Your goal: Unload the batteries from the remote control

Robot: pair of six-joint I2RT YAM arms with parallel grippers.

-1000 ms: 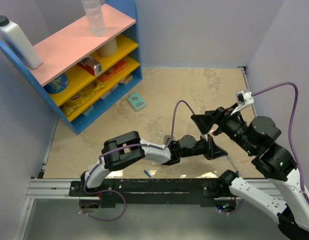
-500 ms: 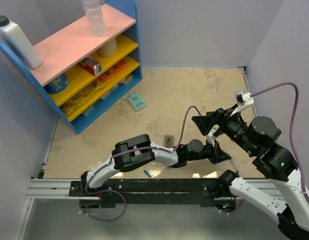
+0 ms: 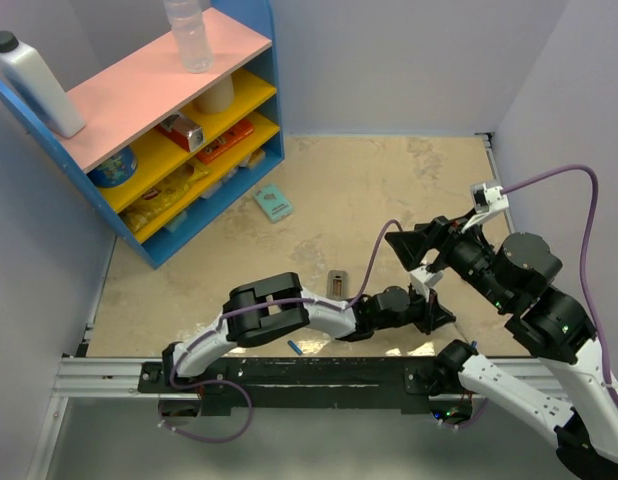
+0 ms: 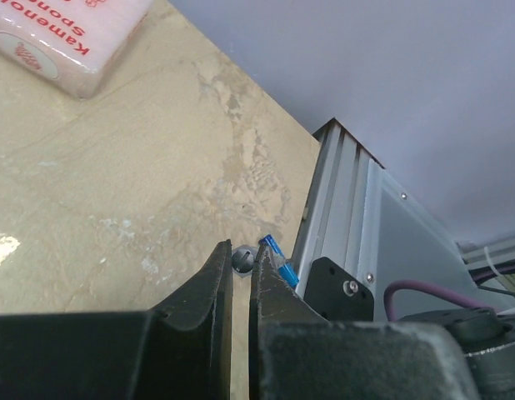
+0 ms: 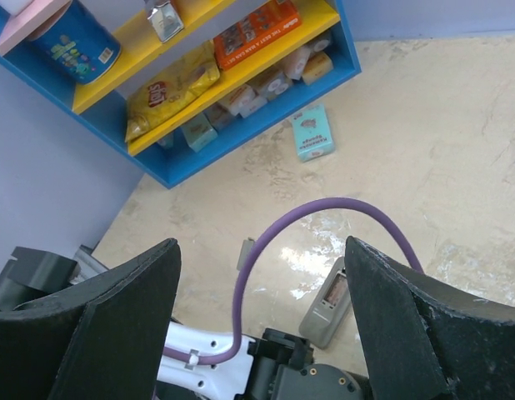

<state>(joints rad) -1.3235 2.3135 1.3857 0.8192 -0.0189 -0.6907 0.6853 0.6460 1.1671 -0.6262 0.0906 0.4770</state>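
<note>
Bumping the remote control (image 3: 336, 282) is the worry: it lies flat toward the near edge of the desk (image 3: 389, 190), just beside the left arm (image 3: 319, 308), which could knock it. Its long side runs from near edge to far edge. A blue battery (image 3: 297, 347) at the near edge could roll off. The left pincer (image 4: 241, 250) is squeezed shut; the right pincer (image 5: 262, 243) hangs wide open, empty.

The remote control (image 3: 337, 281) is seen lying flat on the table (image 3: 389, 180), a slim grey bar with its darker recess turned up. One of the batteries (image 3: 295, 346), a tiny blue cylinder, is spotted loose just beside the front rail (image 3: 319, 368), apart from the remote.
</note>
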